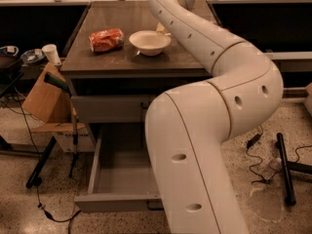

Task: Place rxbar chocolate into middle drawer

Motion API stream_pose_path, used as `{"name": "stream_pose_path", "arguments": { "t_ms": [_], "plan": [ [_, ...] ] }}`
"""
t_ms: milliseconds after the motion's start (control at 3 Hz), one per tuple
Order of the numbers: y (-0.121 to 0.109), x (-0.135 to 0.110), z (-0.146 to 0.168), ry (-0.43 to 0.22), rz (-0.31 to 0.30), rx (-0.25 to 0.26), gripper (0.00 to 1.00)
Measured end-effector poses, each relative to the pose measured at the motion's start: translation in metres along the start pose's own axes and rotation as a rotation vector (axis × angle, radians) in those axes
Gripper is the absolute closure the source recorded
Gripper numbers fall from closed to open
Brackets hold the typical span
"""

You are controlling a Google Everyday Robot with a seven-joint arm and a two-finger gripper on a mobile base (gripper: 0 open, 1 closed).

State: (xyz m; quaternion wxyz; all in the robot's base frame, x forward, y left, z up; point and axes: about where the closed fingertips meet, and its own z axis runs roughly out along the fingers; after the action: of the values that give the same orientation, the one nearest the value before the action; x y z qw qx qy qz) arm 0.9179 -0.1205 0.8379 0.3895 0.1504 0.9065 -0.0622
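Camera view: big white arm (219, 106) across the right half, up from the bottom edge, elbow at right, then bent back over the dark counter (122, 65) to its far edge. Claw hidden behind the arm's last link at the top of frame, over the back right of the counter; can't tell how wide it is or whether it has hold of anything. On the counter: orange-red soda can (106, 39) at left, white bowl (149, 42) just beside it on the right, not touching. Sliver of something tan (161, 27) behind the bowl, right against the arm's outline, mostly covered. No sighting of the rxbar chocolate, can't tell where. Under the counter top: closed grey drawer front (107, 108), below that the middle drawer (94, 165) open well out, grey tray inside bare where visible, right part blocked by the arm. Left of the counter: white cup (50, 53), tilted cardboard box (41, 94), black stand legs (41, 162) on the speckled floor (292, 130). Right side: black bar (285, 174) and cables (253, 155) on the floor
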Motion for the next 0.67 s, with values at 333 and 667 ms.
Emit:
{"name": "stream_pose_path", "arguments": {
  "t_ms": [333,667],
  "plan": [
    [0.0021,0.0032,0.0028,0.016,-0.007,0.002,0.19],
    [0.0029,0.0018,0.0029,0.017,-0.005,0.001,0.42]
  ]
}}
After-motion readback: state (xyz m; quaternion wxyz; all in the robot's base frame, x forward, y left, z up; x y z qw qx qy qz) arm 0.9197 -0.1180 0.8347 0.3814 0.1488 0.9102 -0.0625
